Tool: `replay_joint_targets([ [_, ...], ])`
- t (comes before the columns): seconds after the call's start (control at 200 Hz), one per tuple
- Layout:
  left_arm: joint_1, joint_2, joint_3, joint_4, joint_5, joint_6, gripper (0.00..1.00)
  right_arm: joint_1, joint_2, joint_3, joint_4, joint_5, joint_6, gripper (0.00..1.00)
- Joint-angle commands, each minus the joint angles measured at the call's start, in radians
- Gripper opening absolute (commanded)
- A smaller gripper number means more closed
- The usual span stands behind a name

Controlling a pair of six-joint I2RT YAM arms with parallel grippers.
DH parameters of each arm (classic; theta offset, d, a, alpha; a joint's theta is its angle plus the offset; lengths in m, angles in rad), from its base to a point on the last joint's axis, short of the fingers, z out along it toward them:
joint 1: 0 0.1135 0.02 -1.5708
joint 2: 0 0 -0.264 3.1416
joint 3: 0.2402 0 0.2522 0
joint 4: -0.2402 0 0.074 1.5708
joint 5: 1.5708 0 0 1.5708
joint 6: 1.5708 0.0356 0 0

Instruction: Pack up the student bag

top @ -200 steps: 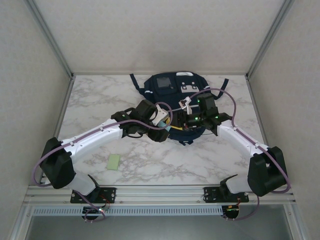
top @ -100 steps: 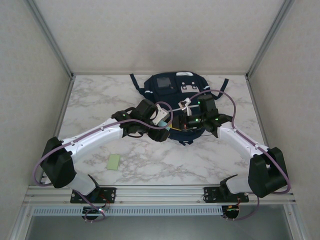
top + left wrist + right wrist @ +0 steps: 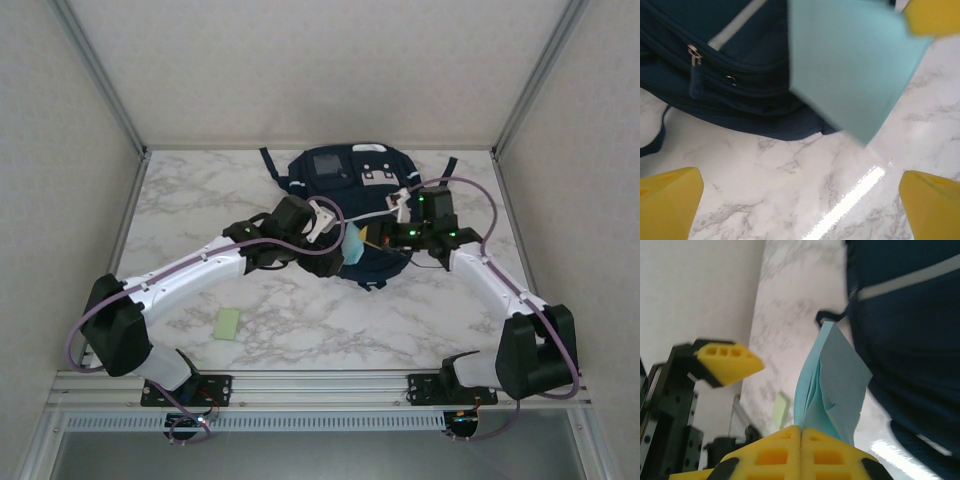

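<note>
My right gripper pinches the light-blue paper pad by one edge; my left gripper gapes empty beside it. The student bag lies far-centre, just beyond. Held so thinly, the sheets could splay and snag on the bag.

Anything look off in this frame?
Yes. The blue paper pinched in the right gripper is buckled and splayed just above the shut jaws. It is held at the near edge of the backpack, not inside it. A green pad lies apart on the table near the left arm.
</note>
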Motion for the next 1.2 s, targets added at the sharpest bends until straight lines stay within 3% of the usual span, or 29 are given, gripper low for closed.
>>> replay_joint_targets([
  [0.0,-0.004,0.047,0.065,0.049,-0.095,0.004,1.0,-0.067,-0.078,0.037,-0.059,0.112,0.006,0.0],
  [0.175,-0.02,0.169,0.164,0.064,-0.128,0.067,1.0,-0.182,-0.188,0.04,-0.123,0.245,0.023,0.0],
  [0.395,-0.047,0.339,0.287,0.068,-0.18,0.147,1.0,-0.252,-0.311,0.032,-0.196,0.447,0.03,0.0],
  [0.676,-0.054,0.519,0.405,0.049,-0.224,0.225,1.0,-0.273,-0.345,0.006,-0.211,0.45,0.046,0.0],
  [0.851,-0.053,0.575,0.426,0.103,-0.36,0.253,0.97,-0.277,-0.348,0.002,-0.212,0.441,0.05,0.0],
  [0.896,-0.052,0.584,0.434,0.116,-0.396,0.255,0.9,-0.276,-0.349,0.002,-0.213,0.439,0.05,0.0],
  [0.991,-0.046,0.588,0.457,0.116,-0.39,0.24,0.59,-0.277,-0.348,0.0,-0.219,0.435,0.045,0.0],
  [1.171,-0.015,0.54,0.513,0.036,-0.2,0.144,0.11,-0.281,-0.357,-0.026,-0.214,0.426,0.056,0.0],
  [1.196,-0.009,0.534,0.522,0.026,-0.184,0.124,0.0,-0.281,-0.358,-0.034,-0.205,0.419,0.064,0.0],
])
